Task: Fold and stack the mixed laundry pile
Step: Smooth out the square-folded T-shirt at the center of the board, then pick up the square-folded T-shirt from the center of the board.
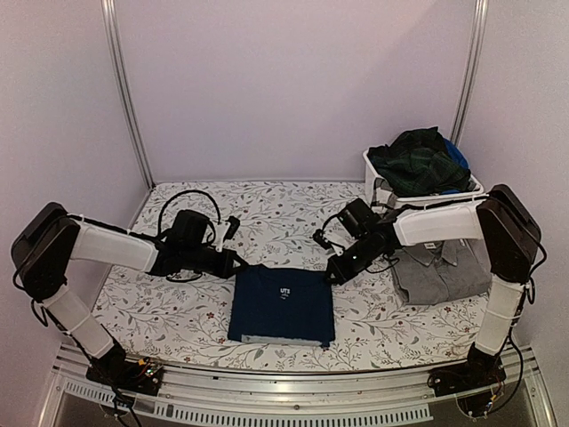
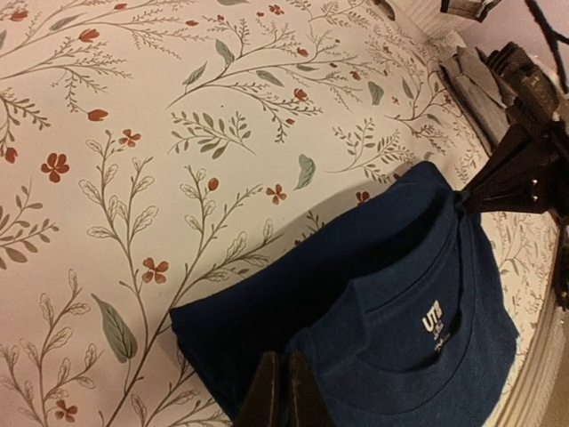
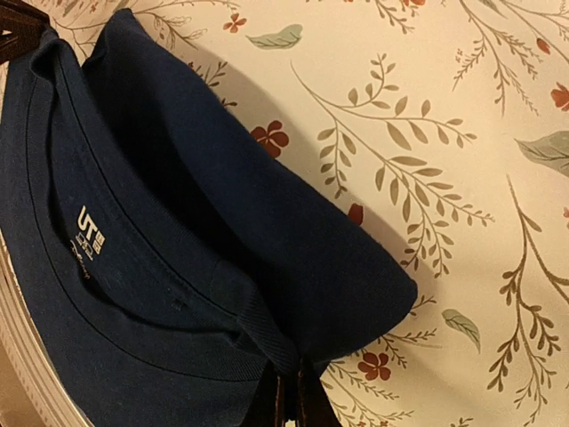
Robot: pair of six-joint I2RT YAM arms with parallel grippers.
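A cream table cloth printed with grey-green leafy sprigs and small red flowers covers the table top. A white rectangular plastic bin stands at its far right corner, near the pale lilac wall. Slim aluminium posts rise at both back corners. A ribbed metal rail runs along the near edge.

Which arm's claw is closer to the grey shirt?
The right gripper: it holds the navy shirt at the corner nearest the grey shirt; the left gripper holds the far corner.

navy shirt, left jaws apparently pinching edge
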